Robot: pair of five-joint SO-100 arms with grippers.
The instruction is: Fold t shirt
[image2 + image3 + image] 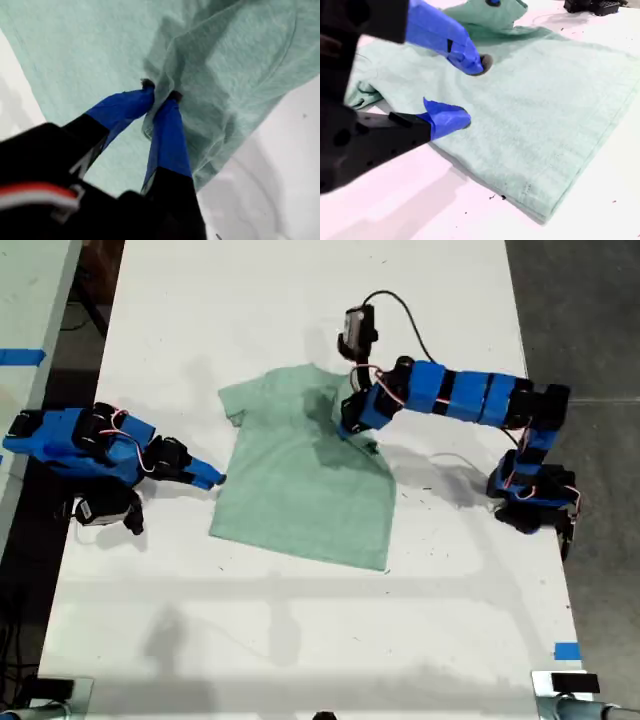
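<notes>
A small pale mint-green short-sleeved cloth t shirt (305, 475) lies spread on the white tabletop (300, 630), a little toward the far side of the table's middle in the exterior view, its hem toward the near edge and its collar toward the far edge. My first gripper (352, 427) belongs to the blue arm that reaches in from the exterior view's right, and its jaws are closed tight on a bunched fold of the shirt (210, 65) at the sleeve and shoulder on that side; the first wrist view shows the cloth gathered and pinched between the two blue fingertips (170, 107), with creases running away from the pinch. That sleeve is already drawn in over the body of the shirt, so the edge on the exterior view's right looks folded, while the sleeve on the exterior view's left still sticks out flat. My second gripper (212, 480) lies low at the exterior view's left, just beside the shirt's side edge, jaws parted and holding nothing; in the second wrist view one blue fingertip (470, 57) hangs above the cloth and the other sits by the shirt's edge. A black cable (400, 315) loops above the first arm, and bits of blue tape (566, 650) mark the table's near right edge in the exterior view.
</notes>
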